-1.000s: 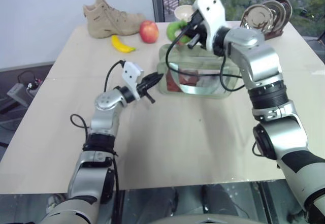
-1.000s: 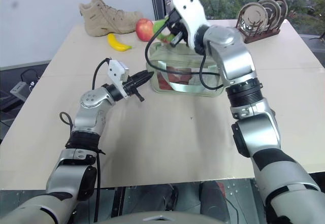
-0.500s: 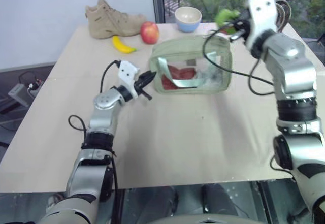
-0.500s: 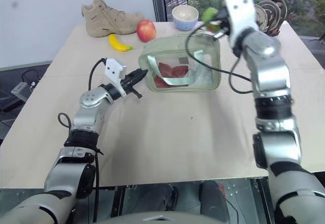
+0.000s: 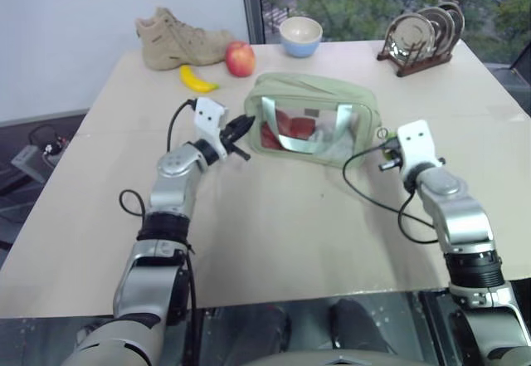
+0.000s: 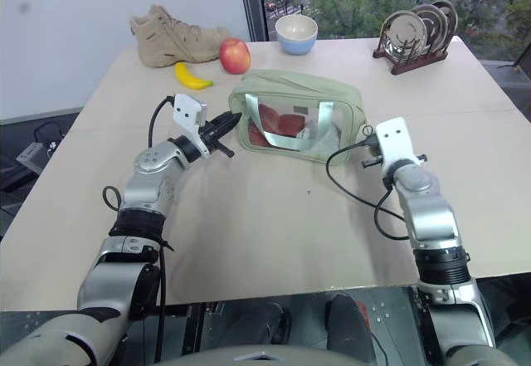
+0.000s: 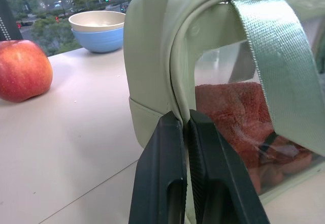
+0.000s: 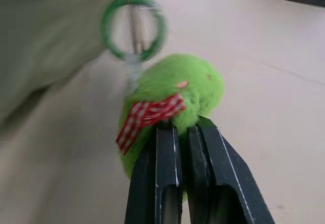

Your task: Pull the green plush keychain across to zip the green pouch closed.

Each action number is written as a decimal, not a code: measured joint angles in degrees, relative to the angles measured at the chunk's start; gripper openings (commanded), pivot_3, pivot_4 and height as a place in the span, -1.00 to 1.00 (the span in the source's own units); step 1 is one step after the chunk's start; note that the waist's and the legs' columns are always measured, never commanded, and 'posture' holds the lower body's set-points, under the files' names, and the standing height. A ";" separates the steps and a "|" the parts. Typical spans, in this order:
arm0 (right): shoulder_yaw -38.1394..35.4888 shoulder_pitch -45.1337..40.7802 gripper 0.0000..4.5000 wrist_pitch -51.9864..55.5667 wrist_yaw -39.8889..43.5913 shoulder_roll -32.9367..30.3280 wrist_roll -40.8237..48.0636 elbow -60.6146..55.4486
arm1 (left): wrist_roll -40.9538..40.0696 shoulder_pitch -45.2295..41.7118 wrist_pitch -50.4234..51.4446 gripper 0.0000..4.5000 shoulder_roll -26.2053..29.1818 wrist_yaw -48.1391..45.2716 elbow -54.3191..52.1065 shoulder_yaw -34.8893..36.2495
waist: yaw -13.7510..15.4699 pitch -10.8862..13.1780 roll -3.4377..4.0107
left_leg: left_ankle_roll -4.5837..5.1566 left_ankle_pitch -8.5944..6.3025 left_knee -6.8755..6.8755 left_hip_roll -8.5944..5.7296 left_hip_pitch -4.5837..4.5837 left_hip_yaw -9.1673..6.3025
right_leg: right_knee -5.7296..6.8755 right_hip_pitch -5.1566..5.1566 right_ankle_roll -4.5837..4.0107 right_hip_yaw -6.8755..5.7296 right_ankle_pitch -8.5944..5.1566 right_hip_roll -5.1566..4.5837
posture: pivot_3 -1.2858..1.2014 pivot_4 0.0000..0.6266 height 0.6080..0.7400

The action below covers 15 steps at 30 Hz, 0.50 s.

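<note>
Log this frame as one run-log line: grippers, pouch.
left gripper: shut on green pouch end | right gripper: shut on green plush keychain | pouch: resting on table

The green pouch [image 7: 152,56] is matt cloth with glossy clear plastic sides; the green plush keychain [image 8: 172,94] is fuzzy; the table [image 5: 274,233] is smooth and matt.

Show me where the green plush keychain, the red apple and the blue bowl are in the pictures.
green plush keychain [image 8: 195,89]: right wrist view, on its fuzzy body.
red apple [image 5: 241,58]: left eye view, on its front side.
blue bowl [image 5: 300,42]: left eye view, on its outer wall.
</note>
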 measured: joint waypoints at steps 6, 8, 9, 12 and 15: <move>-1.25 -0.19 -0.83 -2.33 1.77 -0.77 0.68 1.77 | -3.51 3.43 1.81 -1.00 0.00 -3.30 -5.08 0.59 | 0.09 0.00 0.00 | 0.00 0.00 -0.10 0.01 -0.03 -0.05 | -0.23 0.01 0.00 -0.03 0.00 0.01 | 0.03 -0.52 1.00; -3.20 0.41 -0.52 -2.72 4.74 -1.21 3.29 0.39 | -5.36 5.34 3.34 -1.00 0.09 -5.07 -8.02 0.97 | 0.17 0.00 0.01 | 0.00 0.00 -0.11 0.01 -0.11 -0.12 | -0.32 0.01 0.00 -0.09 0.00 0.01 | 0.03 -0.52 1.00; -3.59 1.17 -0.31 -3.00 6.05 -1.82 4.26 -1.15 | -6.36 6.40 4.30 -1.00 0.18 -5.78 -9.77 1.13 | 0.24 0.00 0.01 | 0.00 0.00 -0.12 0.01 -0.14 -0.17 | -0.37 0.01 0.00 -0.12 0.00 0.01 | 0.03 -0.52 1.00; -5.20 4.95 0.38 -3.39 10.70 -3.87 8.15 -7.82 | -9.22 9.91 8.04 -0.51 0.57 -7.63 -15.78 1.60 | 0.34 0.01 0.02 | 0.01 -0.01 -0.13 0.00 -0.26 -0.32 | -0.59 0.01 0.00 -0.26 0.00 0.01 | 0.03 -0.52 1.00; -8.61 11.05 1.00 -3.16 14.85 -6.90 12.07 -15.63 | -11.89 13.45 12.48 0.14 3.19 -9.21 -22.62 2.04 | 0.36 0.03 0.05 | 0.01 -0.01 -0.22 -0.01 -0.27 -0.35 | -0.69 0.02 0.00 -0.28 0.00 0.01 | 0.03 -0.52 1.00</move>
